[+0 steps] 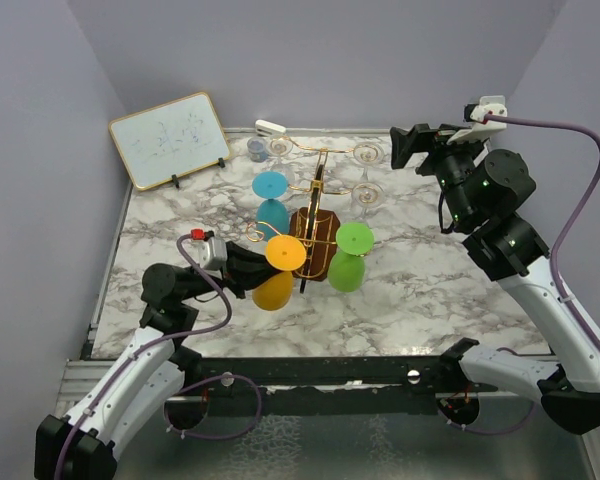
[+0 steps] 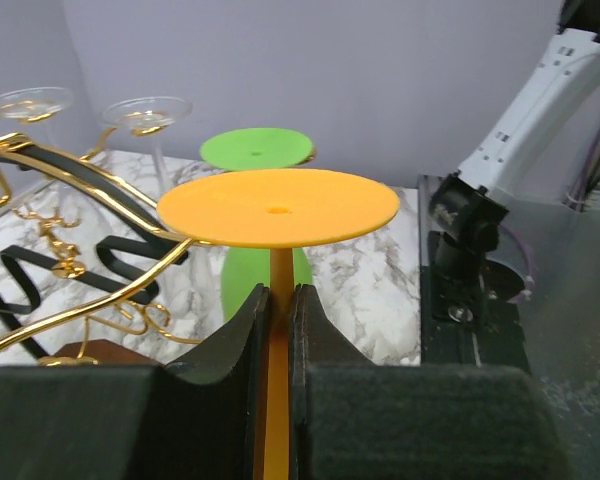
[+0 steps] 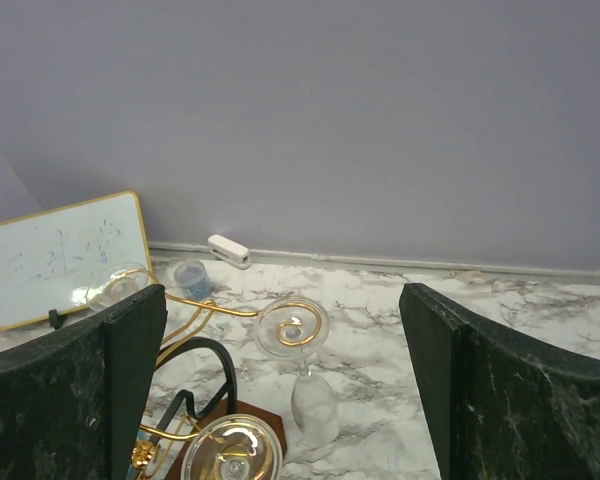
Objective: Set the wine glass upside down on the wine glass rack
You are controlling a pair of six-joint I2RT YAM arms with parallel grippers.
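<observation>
The left claw [image 1: 268,268] is clamped on the stem of the orange wine glass [image 1: 285,253]. It holds the glass at the front-left of the wine glass rack [image 1: 318,190], just beside the wooden base. The glass's long axis stands upright, foot on top and bowl hanging below, so it is inverted as the task needs.

In the left wrist view a gold arm of the rack [image 2: 100,190] ends just left of the stem, under the foot. I cannot tell whether the foot rests on it, so the coming move is probably a short sideways slide onto that arm.

- A green glass [image 1: 352,255] hangs at the rack's front-right, near the orange one.
- A blue glass [image 1: 271,200] hangs on the rack's left.
- 2 clear glasses [image 1: 368,175] hang on its far right.

The right claw [image 1: 405,145] hovers wide open beyond the rack's far-right side, so the left arm is much the nearer.
</observation>
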